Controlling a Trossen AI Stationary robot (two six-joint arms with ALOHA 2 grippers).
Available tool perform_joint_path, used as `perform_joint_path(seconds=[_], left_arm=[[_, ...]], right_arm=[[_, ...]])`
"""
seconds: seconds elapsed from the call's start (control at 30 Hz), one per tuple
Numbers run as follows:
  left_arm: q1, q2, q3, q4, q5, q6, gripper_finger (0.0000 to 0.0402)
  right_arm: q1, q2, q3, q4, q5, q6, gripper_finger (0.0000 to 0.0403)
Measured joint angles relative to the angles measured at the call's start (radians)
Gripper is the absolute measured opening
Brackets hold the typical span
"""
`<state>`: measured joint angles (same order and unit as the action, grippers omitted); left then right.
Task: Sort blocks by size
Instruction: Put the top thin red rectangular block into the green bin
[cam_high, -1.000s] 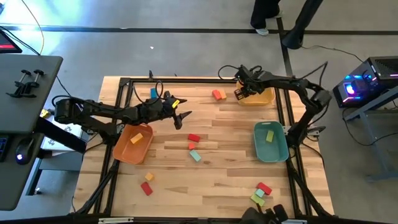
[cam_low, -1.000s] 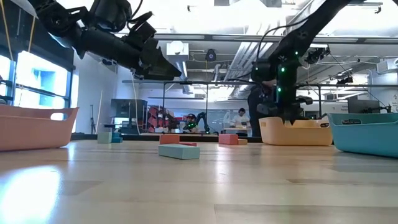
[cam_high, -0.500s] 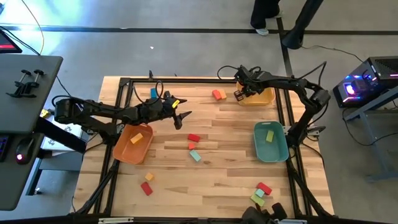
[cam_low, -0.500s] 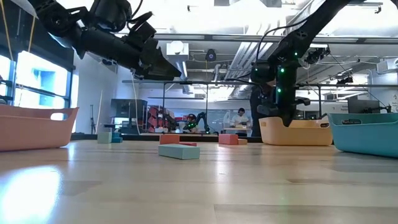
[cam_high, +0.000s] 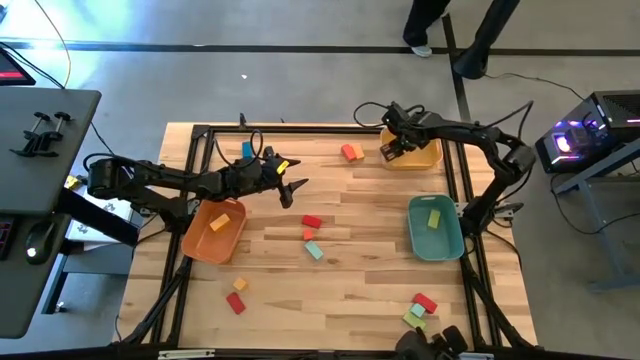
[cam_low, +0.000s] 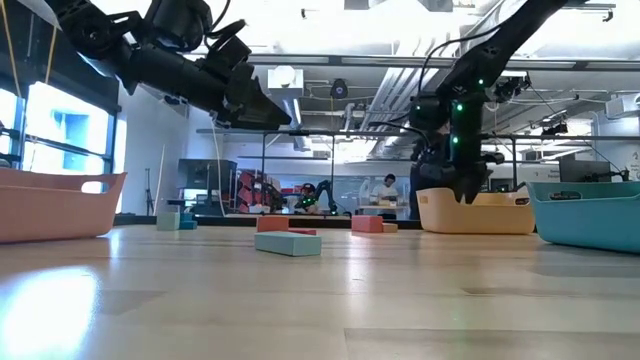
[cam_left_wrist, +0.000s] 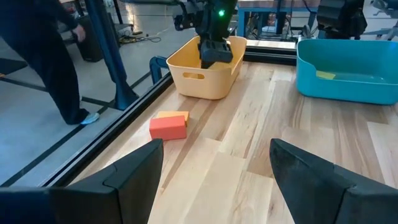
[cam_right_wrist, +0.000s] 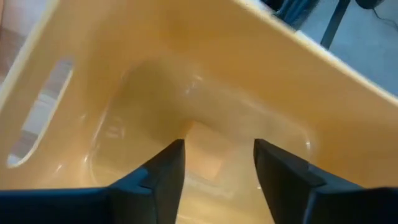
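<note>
my right gripper's (cam_right_wrist: 216, 177) fingers hang parted and empty inside the yellow plastic bin (cam_high: 425, 158), above a pale block (cam_right_wrist: 205, 158) on its floor; the left gripper (cam_high: 293, 190) waits open mid-table. i'd call it barely half done: painted wooden blocks (cam_high: 312, 222) lie scattered, few sit in the orange bin (cam_high: 200, 247) and teal bin (cam_high: 420, 240)

No text, label, number or sign is legible in any view.
</note>
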<state>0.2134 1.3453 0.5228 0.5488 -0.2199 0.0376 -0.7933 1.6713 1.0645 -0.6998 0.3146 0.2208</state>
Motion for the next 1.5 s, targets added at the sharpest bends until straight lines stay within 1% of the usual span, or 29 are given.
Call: perform_joint_path(seconds=[0.13, 0.3, 0.37, 0.47, 0.63, 0.7, 0.77, 0.87, 0.97, 1.03, 1.1, 1.17, 1.23, 1.4, 1.5], left_arm=[[0.002, 0.0, 0.0, 0.0, -0.001, 0.0, 0.0282], [0.01, 0.0, 0.0, 0.003, -0.02, 0.001, 0.0282], [0.011, 0.0, 0.0, 0.004, -0.029, 0.004, 0.0282], [0.011, 0.0, 0.0, 0.015, -0.03, 0.011, 0.0282], [-0.004, 0.0, 0.0, 0.04, -0.028, 0.007, 0.0282], [-0.011, 0.0, 0.0, 0.04, -0.025, 0.008, 0.0282], [-0.015, 0.0, 0.0, 0.04, -0.025, 0.018, 0.0282], [-0.015, 0.0, 0.0, 0.055, -0.026, 0.027, 0.0282], [-0.011, 0.0, 0.0, 0.068, -0.026, 0.027, 0.0282], [-0.011, 0.0, 0.0, 0.082, -0.026, 0.028, 0.0282], [-0.011, 0.0, 0.0, 0.092, -0.026, 0.038, 0.0282], [-0.011, 0.0, 0.0, 0.108, -0.026, 0.045, 0.0282], [-0.011, 0.0, 0.0, 0.122, -0.026, 0.046, 0.0282], [-0.011, 0.0, 0.0, 0.146, -0.025, 0.045, 0.0282], [-0.017, 0.0, 0.0, 0.146, -0.01, 0.031, 0.0282]], right_arm=[[0.026, -0.054, 0.0, 0.02, 0.017, -0.02, 0.0201], [0.129, -0.153, 0.0, 0.066, 0.137, -0.038, 0.02], [0.178, -0.183, 0.0, 0.083, 0.166, -0.066, 0.0199], [0.25, -0.206, 0.0, 0.125, 0.174, -0.107, 0.0199], [0.402, -0.201, 0.0, 0.152, 0.172, -0.198, 0.0199], [0.465, -0.199, -0.034, 0.221, 0.171, -0.224, 0.0199], [0.512, -0.199, -0.114, 0.376, 0.164, -0.246, 0.0199], [0.55, -0.198, -0.269, 0.675, 0.076, -0.271, 0.0199], [0.56, -0.197, -0.401, 0.962, -0.034, -0.221, 0.0199], [0.558, -0.197, -0.462, 1.119, -0.128, -0.193, 0.0199], [0.558, -0.197, -0.502, 1.221, -0.215, -0.197, 0.0199], [0.563, -0.197, -0.521, 1.271, -0.28, -0.239, 0.0199], [0.572, -0.197, -0.525, 1.282, -0.317, -0.279, 0.0199], [0.608, -0.197, -0.524, 1.288, -0.32, -0.302, 0.0205], [0.634, -0.191, -0.524, 1.289, -0.337, -0.271, 0.0223]])
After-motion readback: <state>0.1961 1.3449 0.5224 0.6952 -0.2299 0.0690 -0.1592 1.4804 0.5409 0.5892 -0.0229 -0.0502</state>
